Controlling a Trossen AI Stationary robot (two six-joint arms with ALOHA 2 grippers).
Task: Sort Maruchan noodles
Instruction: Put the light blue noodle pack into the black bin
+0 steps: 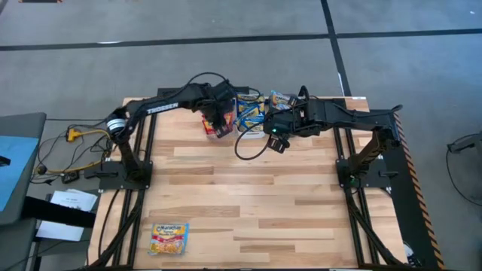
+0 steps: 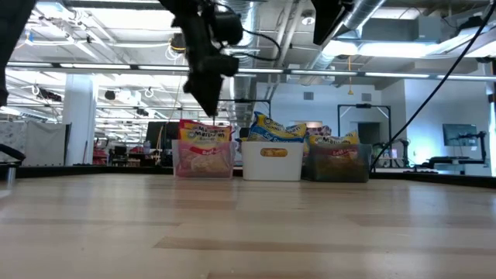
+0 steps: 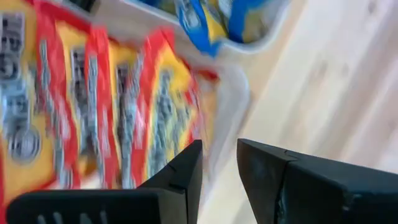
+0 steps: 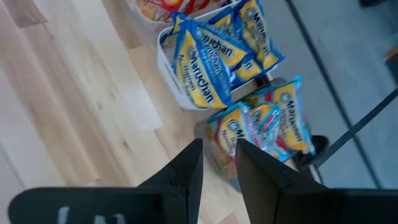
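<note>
Three bins stand in a row at the table's far edge. The clear bin (image 2: 204, 159) holds red packets (image 3: 112, 93), the white bin (image 2: 271, 163) holds blue ones (image 4: 211, 56), and the dark grey bin (image 2: 337, 164) holds blue-edged, yellow-orange ones (image 4: 264, 121). One yellow-orange packet (image 1: 167, 237) lies flat near the table's near-left corner. My left gripper (image 3: 219, 155) hangs just above the clear bin's near rim (image 3: 239, 99), fingers almost together and empty. My right gripper (image 4: 219, 152) hovers in front of the white and grey bins, fingers likewise close and empty.
A black cable loop (image 1: 252, 147) hangs from the right arm above the table in front of the white bin. Bare wooden table (image 1: 256, 203) stretches from the bins to the near edge. Arm bases stand at the left (image 1: 124, 169) and right (image 1: 361, 169) edges.
</note>
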